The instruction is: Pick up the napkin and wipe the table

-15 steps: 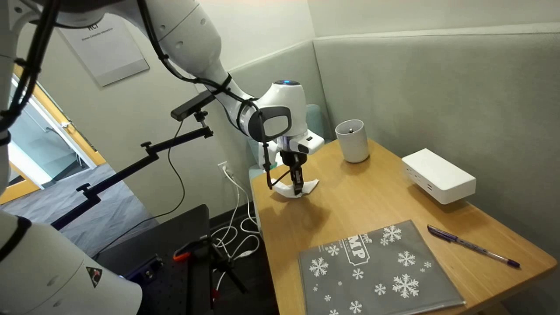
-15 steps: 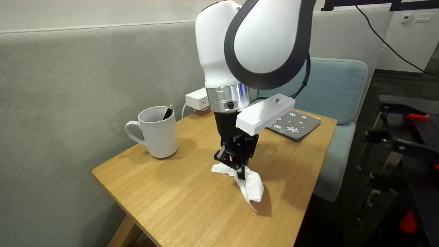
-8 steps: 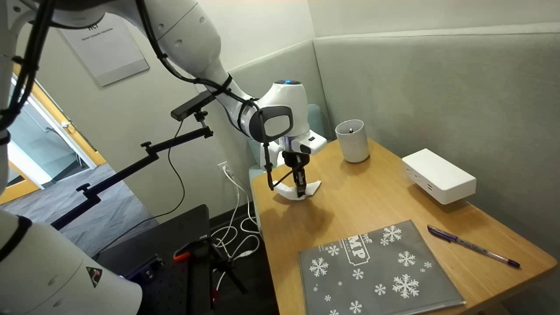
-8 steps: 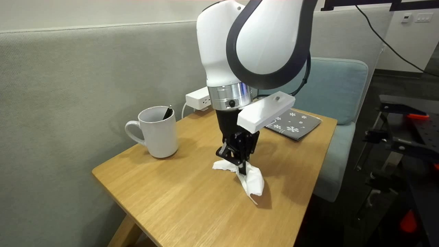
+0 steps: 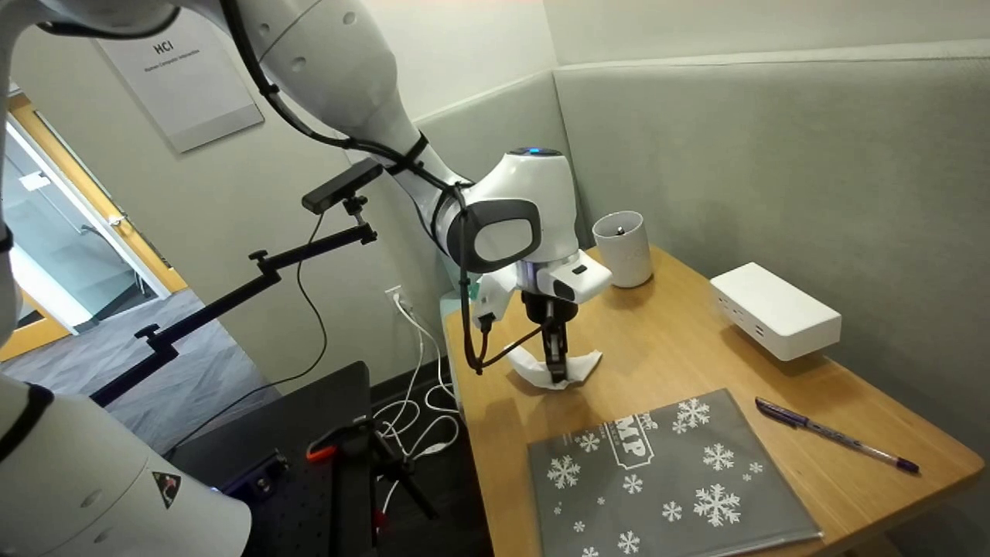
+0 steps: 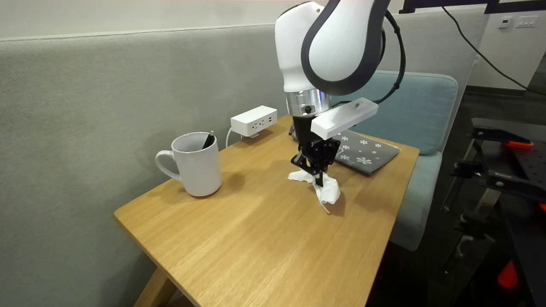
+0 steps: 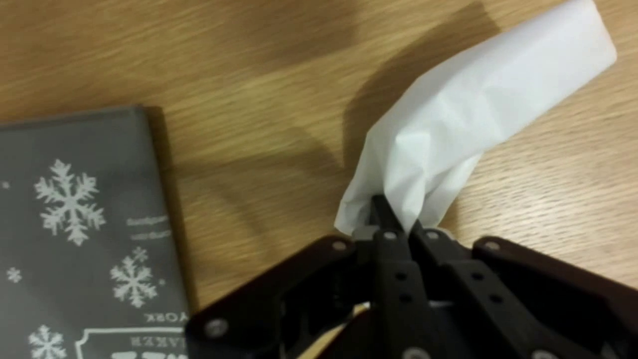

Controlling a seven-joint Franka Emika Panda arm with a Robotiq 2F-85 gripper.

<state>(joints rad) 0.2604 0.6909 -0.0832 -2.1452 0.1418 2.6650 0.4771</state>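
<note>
The crumpled white paper napkin [image 7: 448,117] is pinched in the closed Robotiq gripper [image 7: 404,230], low at the wooden tabletop [image 6: 239,256], contact unclear. Both are now brought nearer the grey snowflake-patterned mat [image 5: 665,476] than before. In an exterior view, the power strip [image 6: 251,121], partly hidden then, is exposed; the mug [image 6: 198,172] is left unmoved.

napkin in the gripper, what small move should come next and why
Probably lower the gripper slightly to press the napkin flatter on the table. The gripper is shut on it, but in the wrist view its loose end casts a shadow beside it, so that end seems raised. I can't tell whether the gripped part touches.
</note>
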